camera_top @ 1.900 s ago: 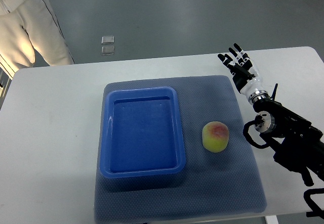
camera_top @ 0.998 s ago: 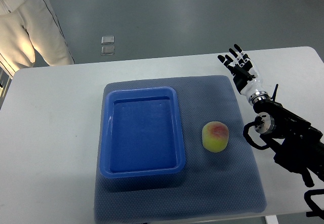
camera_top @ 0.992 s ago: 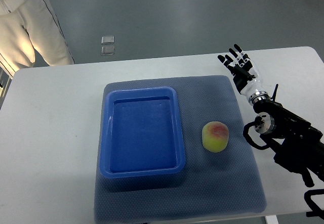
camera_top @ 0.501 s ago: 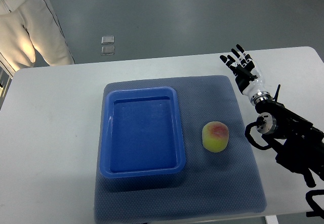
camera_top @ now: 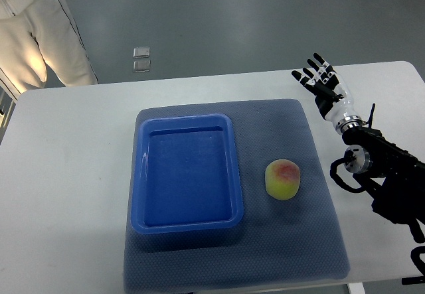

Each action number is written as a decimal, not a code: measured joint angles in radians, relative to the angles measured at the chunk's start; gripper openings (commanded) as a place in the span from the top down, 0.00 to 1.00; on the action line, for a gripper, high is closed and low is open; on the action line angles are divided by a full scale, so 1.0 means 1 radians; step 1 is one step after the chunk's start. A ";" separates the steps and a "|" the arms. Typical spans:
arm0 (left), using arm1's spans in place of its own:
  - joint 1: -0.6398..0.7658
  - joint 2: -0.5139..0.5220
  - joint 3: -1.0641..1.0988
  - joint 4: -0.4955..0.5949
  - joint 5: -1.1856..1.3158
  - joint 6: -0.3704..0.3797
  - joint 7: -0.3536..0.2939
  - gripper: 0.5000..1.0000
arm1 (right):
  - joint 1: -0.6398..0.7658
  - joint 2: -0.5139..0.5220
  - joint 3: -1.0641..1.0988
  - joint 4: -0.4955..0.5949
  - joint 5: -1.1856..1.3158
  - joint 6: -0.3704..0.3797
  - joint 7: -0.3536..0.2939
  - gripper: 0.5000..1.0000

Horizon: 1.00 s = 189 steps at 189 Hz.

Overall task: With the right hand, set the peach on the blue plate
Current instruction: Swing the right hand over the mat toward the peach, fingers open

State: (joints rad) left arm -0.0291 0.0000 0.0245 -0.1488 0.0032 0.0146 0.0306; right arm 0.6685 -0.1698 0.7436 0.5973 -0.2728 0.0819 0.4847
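The peach [camera_top: 283, 179] is seen on the gray mat [camera_top: 292, 241], just right of the blue plate [camera_top: 186, 223], not touching it. The right hand [camera_top: 323, 85] is held up near the mat's far right corner, well away from the peach. Its fingers [camera_top: 307, 77] are spread apart and nothing is held. A person [camera_top: 33, 28] is seen past the counter [camera_top: 66, 174].

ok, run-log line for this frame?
phase: pre-grasp | right hand: open, empty, far right of mat | peach: on mat, right of blue plate | plate: empty | left arm: out of view
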 measured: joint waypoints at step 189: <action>0.000 0.000 0.000 0.000 0.000 0.000 0.000 0.00 | 0.316 -0.553 -0.324 0.462 -1.167 0.349 0.088 0.14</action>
State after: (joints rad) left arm -0.0291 0.0000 0.0245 -0.1488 0.0030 0.0151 0.0307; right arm 0.9843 -0.7231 0.4199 1.0597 -1.4393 0.4309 0.5725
